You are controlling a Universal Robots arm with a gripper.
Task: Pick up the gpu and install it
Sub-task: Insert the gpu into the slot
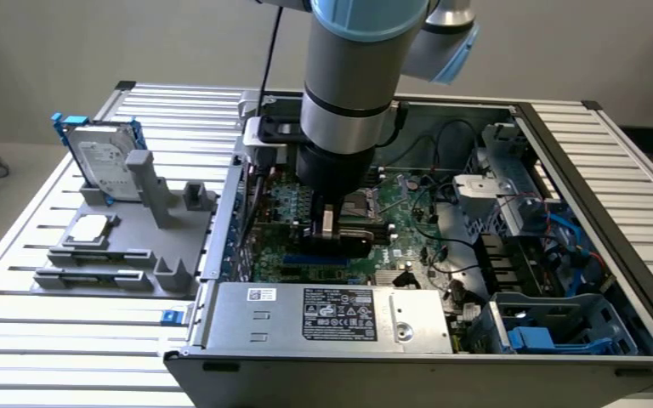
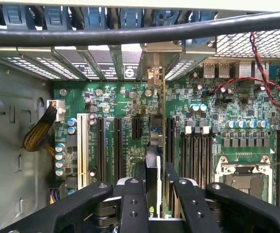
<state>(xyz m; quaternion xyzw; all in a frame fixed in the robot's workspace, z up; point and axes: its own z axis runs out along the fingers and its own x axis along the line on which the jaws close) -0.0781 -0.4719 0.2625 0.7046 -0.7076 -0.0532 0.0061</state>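
- Gripper [image 2: 155,191]: clenched on the gpu [image 2: 153,158], fingers pinching its two flat faces so the card hangs edge-down.
- The gpu: inside the computer case [image 1: 417,374], upright, in line with the long expansion slots [image 2: 117,145] on the motherboard [image 2: 237,111], its far end towards the rear bracket openings. Whether it is fully seated cannot be told.
- Arm: reaches straight down into the open case, in keeping with a vertical press.
- Grey parts rack [image 1: 99,255], outside the case: holds a hard drive [image 1: 102,157].

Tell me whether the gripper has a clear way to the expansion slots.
Probably yes: the gripper, shut on the gpu, hangs right above the expansion slots; the loose cables lie off to the sides.
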